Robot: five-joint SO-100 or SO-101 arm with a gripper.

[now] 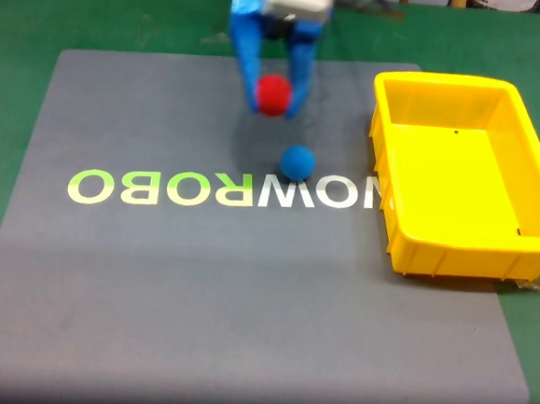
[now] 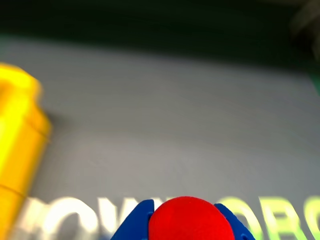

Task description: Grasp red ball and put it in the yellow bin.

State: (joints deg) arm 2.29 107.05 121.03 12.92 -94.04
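The small matte red ball (image 1: 273,94) sits clamped between the blue claw (image 1: 274,98) fingertips — lifted above the grey mat (image 1: 152,277), left of the bright yellow rectangular plastic bin (image 1: 535,157) in the fixed view.

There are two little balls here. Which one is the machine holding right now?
The red ball, pinched between the blue fingers above the grey mat. The blue ball lies loose on the mat, untouched.

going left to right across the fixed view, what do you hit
mat lettering → red ball held in the gripper → blue ball → yellow bin
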